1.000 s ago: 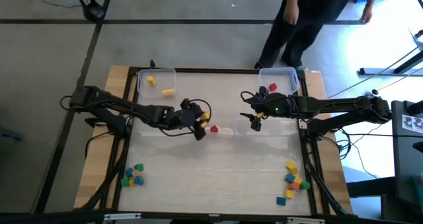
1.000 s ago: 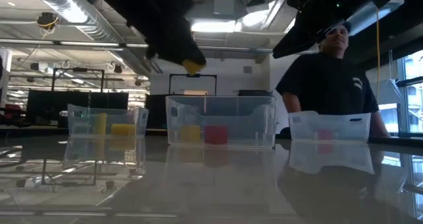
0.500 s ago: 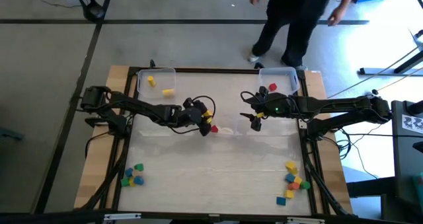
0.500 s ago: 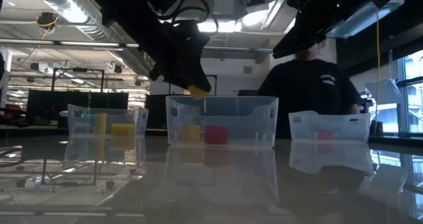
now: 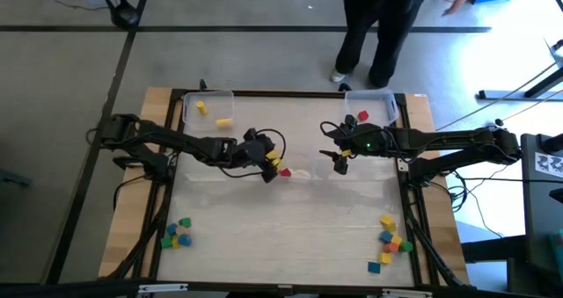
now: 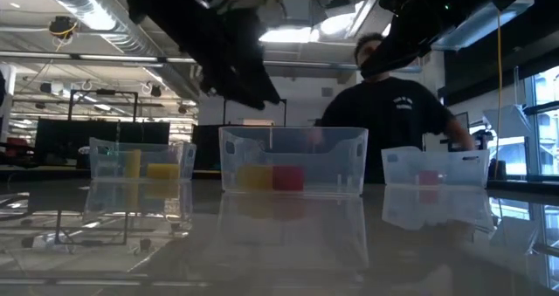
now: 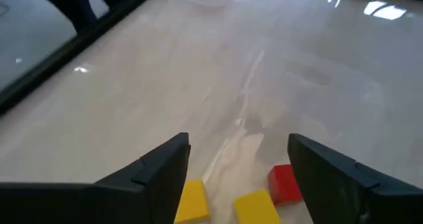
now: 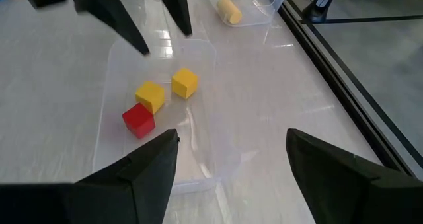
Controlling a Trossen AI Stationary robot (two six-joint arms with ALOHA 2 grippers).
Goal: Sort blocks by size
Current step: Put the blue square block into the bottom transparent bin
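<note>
My left gripper [image 7: 238,145] hangs open over the left end of the clear middle bin [image 8: 198,178], also in the high view [image 5: 268,168]. Under it, on the bin's floor, lie two yellow blocks [image 8: 185,82] [image 8: 150,95] and a red block [image 8: 139,120]. They also show in the left wrist view: yellow [image 7: 193,201], yellow [image 7: 254,207], red [image 7: 283,183]. My right gripper [image 8: 231,141] is open and empty above the bin's right end [image 5: 341,163].
A clear bin at the far left [image 5: 208,109] holds yellow pieces. One at the far right [image 5: 374,105] holds a red block [image 5: 363,116]. Piles of loose blocks lie near left [image 5: 176,234] and near right [image 5: 390,241]. A person [image 5: 387,25] stands beyond the far edge.
My left gripper carried a yellow block over the middle bin and has let it go. The block has fallen into the bin and lies beside the other yellow and the red one. The person behind the table has walked toward the left.
</note>
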